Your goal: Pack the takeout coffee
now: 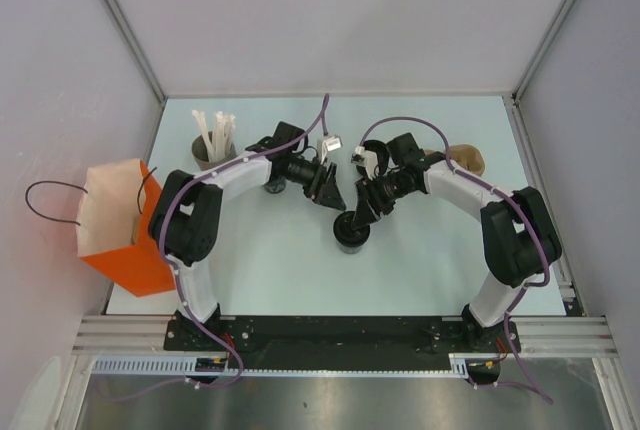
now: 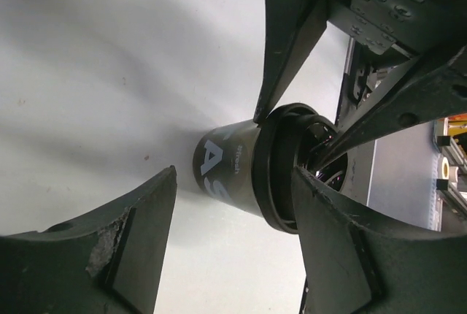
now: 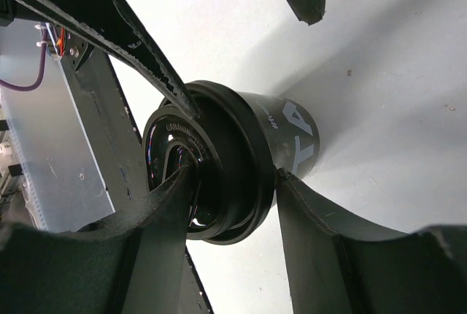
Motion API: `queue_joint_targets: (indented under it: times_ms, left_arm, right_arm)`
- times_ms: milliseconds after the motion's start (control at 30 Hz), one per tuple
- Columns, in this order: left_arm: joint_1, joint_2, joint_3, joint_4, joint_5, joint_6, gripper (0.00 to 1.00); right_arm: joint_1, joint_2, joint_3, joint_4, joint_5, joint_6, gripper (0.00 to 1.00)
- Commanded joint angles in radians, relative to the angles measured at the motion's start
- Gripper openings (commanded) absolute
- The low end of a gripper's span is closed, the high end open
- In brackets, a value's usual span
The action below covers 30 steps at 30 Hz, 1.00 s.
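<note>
Pale, smooth bench between plain white walls, seen from above, with two black-and-white robot arms reaching in from the near edge. Near the middle of the bench stands the takeout coffee (image 1: 351, 235), a small black tapered disposable cup with a round black plastic lid, upright and already capped. The right fingers (image 3: 343, 255) are closed on its lidded rim, one lying across the lid top and the other pressed against the outer wall just below the lid. The left fingers (image 2: 109, 255) stand open around the cup, one clearly apart from it, so they grip nothing. An orange paper carrier bag with a white lining and thin black handles (image 1: 115, 240) sits well apart at the bench's left edge, its mouth open upward. A grey cup of white straws (image 1: 213, 150) stands at the far left, and a brown object (image 1: 467, 158), too small to identify, lies at the far right. Judging by this, the lid is on but the packing is not yet done: the coffee has yet to be carried across and lowered into the bag.
</note>
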Motion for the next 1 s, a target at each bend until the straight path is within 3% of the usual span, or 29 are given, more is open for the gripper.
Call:
queue_joint_targets:
  times_ms: [0,633,967]
  left_arm:
    - [-0.007,0.02,0.032,0.048,0.063,-0.02,0.69]
    - [-0.038,0.052,-0.005,-0.04,-0.032,0.073,0.62]
    - [-0.076,0.072,-0.04,-0.098,-0.285,0.121,0.48]
  right_arm:
    - [0.019,0.051,-0.014,-0.024,0.094,-0.05,0.52]
    - [0.016,0.055,-0.014,-0.021,0.104,-0.047,0.52]
    - [0.015,0.066,-0.014,-0.027,0.118,-0.053,0.52]
